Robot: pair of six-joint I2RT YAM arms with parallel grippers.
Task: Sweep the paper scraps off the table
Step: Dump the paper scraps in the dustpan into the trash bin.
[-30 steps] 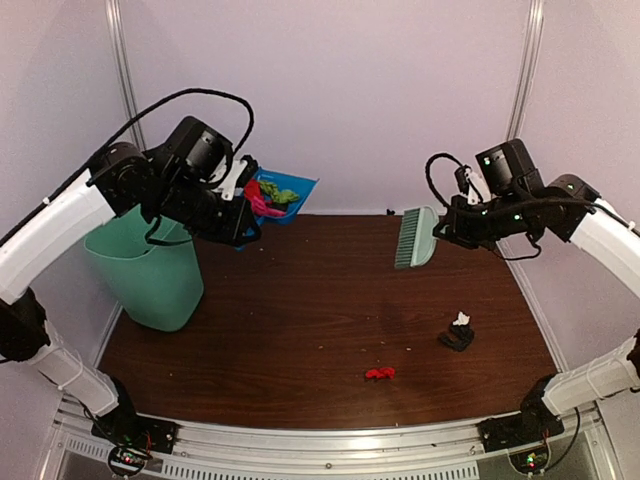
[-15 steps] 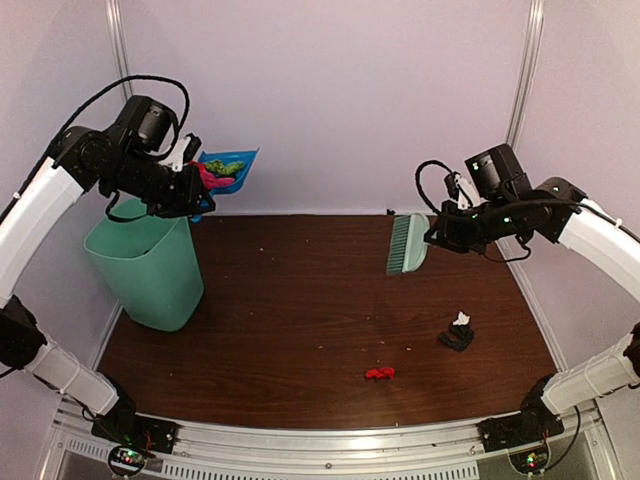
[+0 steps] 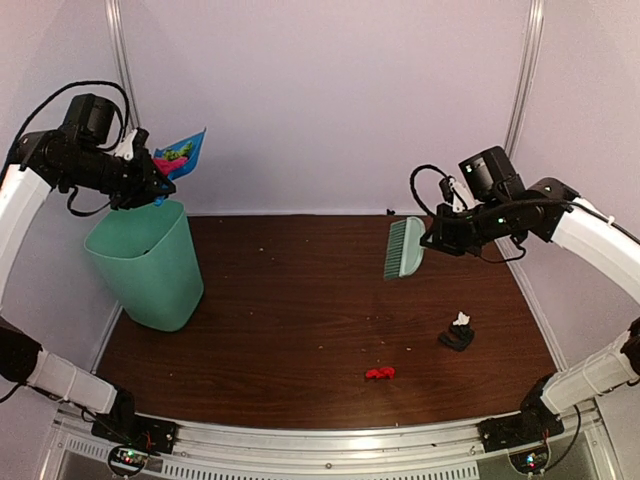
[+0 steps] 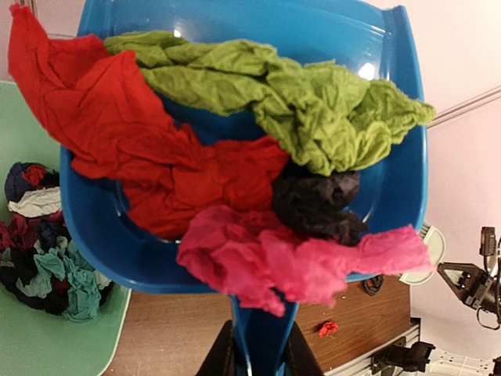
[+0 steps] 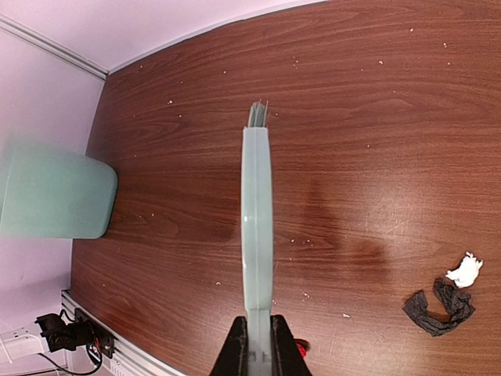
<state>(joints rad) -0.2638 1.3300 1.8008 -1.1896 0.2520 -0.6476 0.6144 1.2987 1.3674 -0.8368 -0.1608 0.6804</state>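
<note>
- The left gripper [image 4: 262,354] is clamped on the handle of the blue dustpan [image 4: 337,39], which has been carried further left, over the bin [image 3: 150,262].
- Paper scraps [image 4: 203,164] are heaped ahead of its fingers.
- The right gripper [image 5: 258,345] is pinched on the brush [image 5: 256,211], which has shifted slightly left. Stray scraps [image 5: 442,301] lie on the table [image 3: 300,290] below it.
- Both grippers' fingers are cut off by the frame edges.

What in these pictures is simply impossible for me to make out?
1. Left wrist view: the dustpan floor lies buried under the paper scraps; the bin is cut by the left edge.
2. Right wrist view: a red scrap is mostly hidden behind the fingers holding the brush.
3. Top view: pale specks on the table are too small to identify.
</note>
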